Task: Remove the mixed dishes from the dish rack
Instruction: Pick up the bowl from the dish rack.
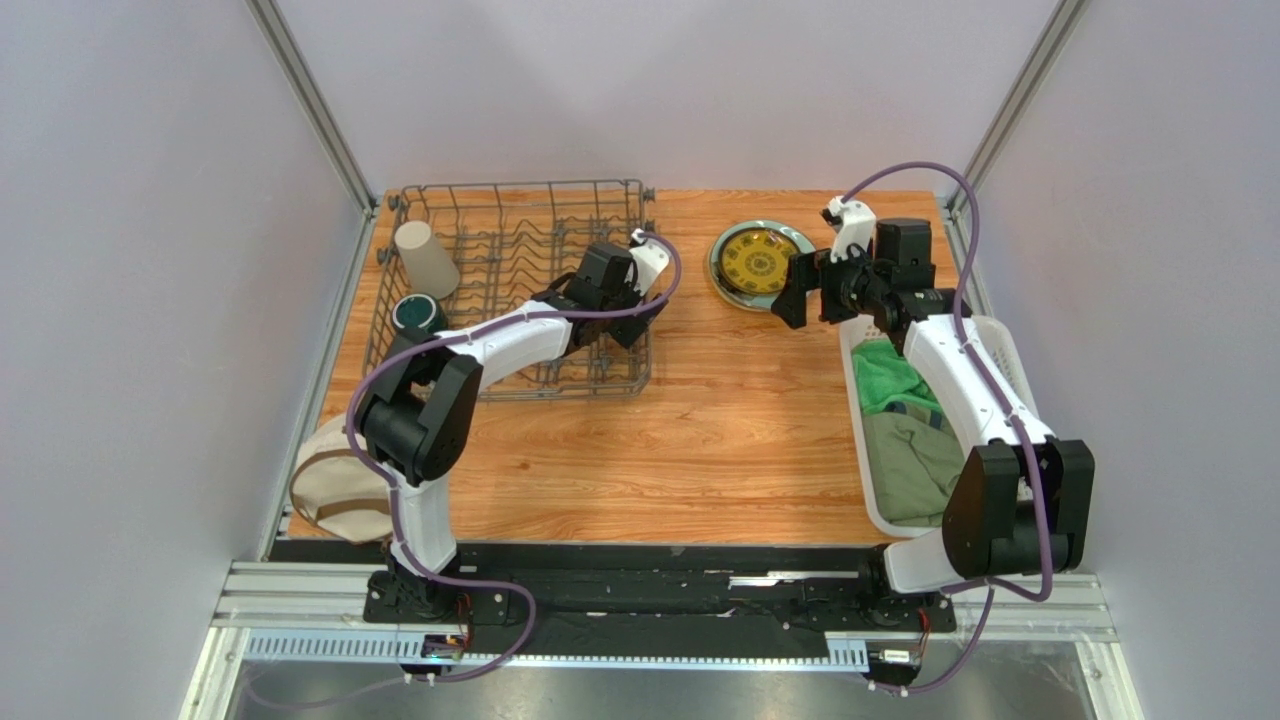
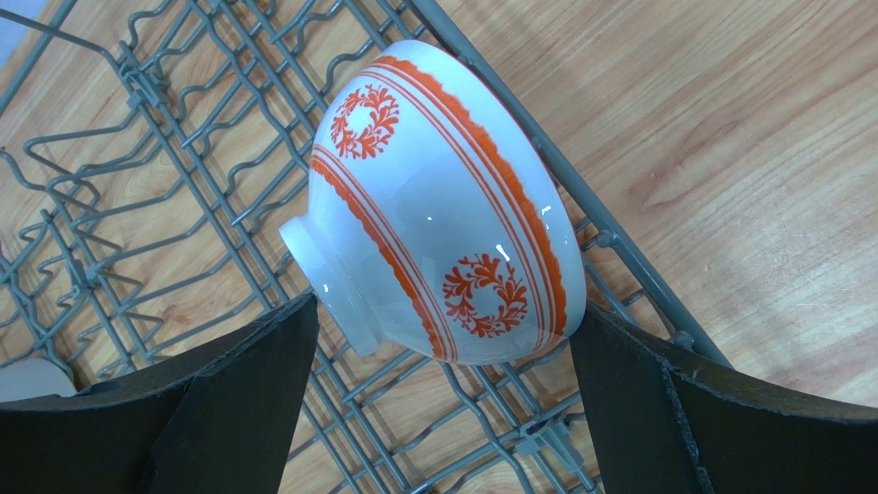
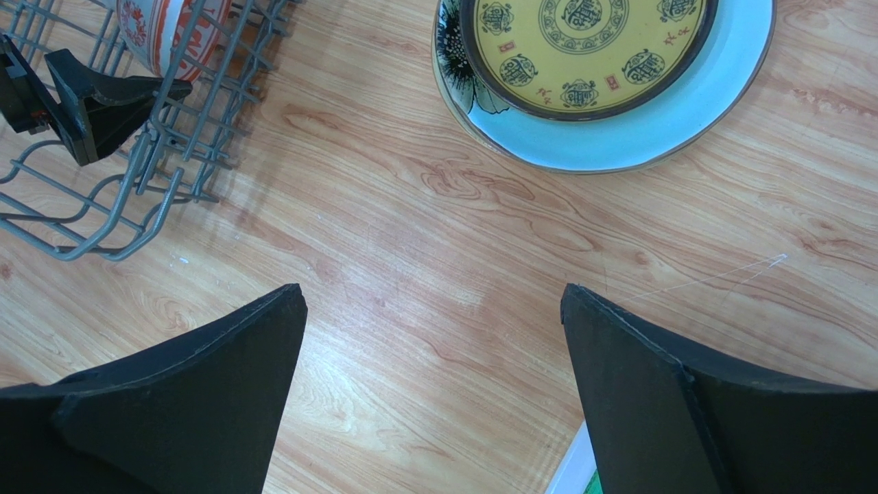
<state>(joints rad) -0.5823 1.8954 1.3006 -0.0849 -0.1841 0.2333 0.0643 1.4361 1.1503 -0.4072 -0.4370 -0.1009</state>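
Left gripper (image 2: 438, 340) spread wide around the red-and-white bowl (image 2: 443, 196) lying on its side at the rack's (image 1: 496, 248) right edge, so close squarely across foot and rim, lift clear of prongs; right gripper (image 3: 433, 309) spread, empty, near stacked plates (image 3: 587, 51)

No words, numbers or brand marks could be read anywhere. The yellow plate (image 3: 585, 46), at the top of the right wrist view, bore dark round emblems and small red marks, perhaps characters, too small to make out.
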